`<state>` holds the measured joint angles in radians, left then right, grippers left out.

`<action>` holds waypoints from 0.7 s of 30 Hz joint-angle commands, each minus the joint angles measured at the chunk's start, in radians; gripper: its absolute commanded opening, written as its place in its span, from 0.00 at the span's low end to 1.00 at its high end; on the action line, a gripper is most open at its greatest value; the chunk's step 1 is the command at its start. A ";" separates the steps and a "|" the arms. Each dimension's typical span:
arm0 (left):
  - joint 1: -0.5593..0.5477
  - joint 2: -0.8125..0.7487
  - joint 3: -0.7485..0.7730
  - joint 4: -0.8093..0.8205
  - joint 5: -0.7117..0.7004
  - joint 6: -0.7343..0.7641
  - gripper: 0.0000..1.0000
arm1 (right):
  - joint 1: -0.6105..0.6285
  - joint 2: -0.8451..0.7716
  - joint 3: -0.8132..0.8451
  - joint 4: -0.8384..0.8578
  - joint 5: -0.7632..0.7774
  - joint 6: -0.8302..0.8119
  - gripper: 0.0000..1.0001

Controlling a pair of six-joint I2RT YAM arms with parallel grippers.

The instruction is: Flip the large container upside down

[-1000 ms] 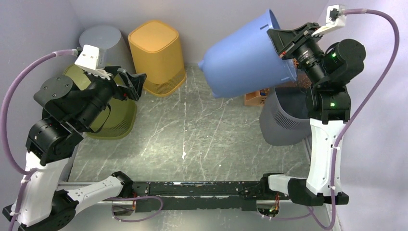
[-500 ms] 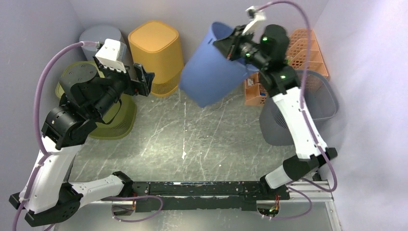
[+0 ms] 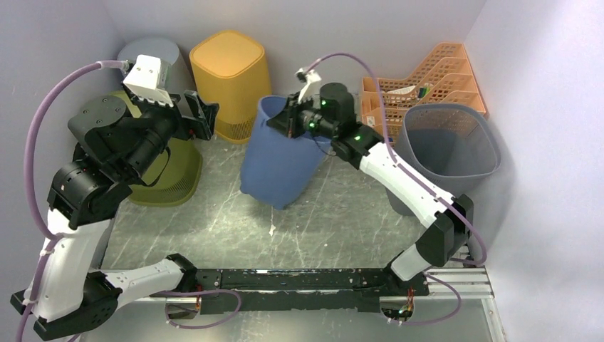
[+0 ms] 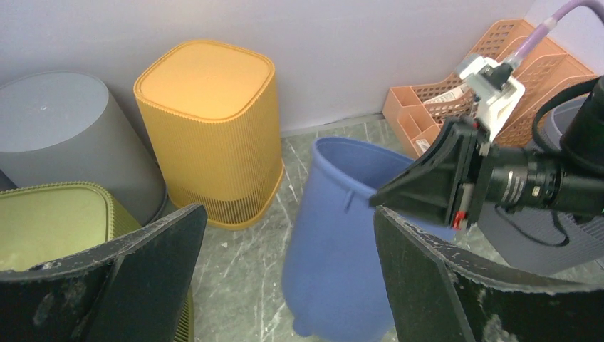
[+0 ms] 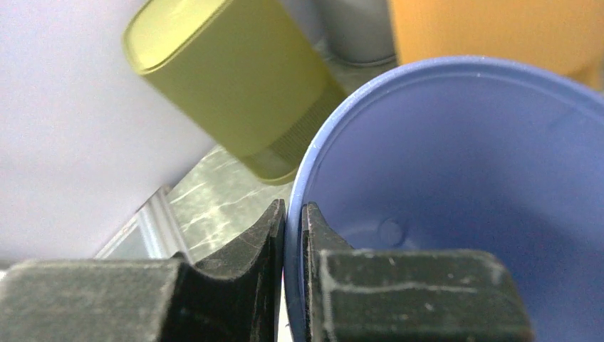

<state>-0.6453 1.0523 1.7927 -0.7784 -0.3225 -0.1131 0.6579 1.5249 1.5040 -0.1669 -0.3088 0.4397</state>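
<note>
The right claw (image 3: 290,122) is closed on the rim of the large blue container (image 3: 276,157). In the right wrist view, one finger is outside the wall and the other is inside. The container stands in the middle of the worktop (image 3: 342,214), towards the back. It is tilted, with its open mouth up and its base low. I cannot tell whether the base touches the worktop. The left claw (image 3: 200,117) is wide open, holds nothing and hangs in the air to the left of the container, apart from it. A yellow bin (image 3: 231,82), a grey bin (image 3: 149,55) and an olive bin (image 3: 171,167) stand upside down on the left. A grey basket (image 3: 456,160) and an orange rack (image 3: 427,75) are on the right.
</note>
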 commanded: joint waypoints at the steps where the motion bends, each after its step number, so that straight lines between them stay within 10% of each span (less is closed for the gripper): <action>1: -0.007 -0.007 0.012 -0.011 -0.022 -0.007 0.99 | 0.098 0.015 0.060 0.235 -0.057 0.020 0.00; 21: -0.006 0.000 0.047 -0.066 -0.049 0.003 0.99 | 0.046 0.157 -0.222 0.606 -0.211 0.268 0.00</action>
<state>-0.6453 1.0512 1.8191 -0.8215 -0.3519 -0.1123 0.7082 1.6684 1.3083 0.3523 -0.4763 0.6807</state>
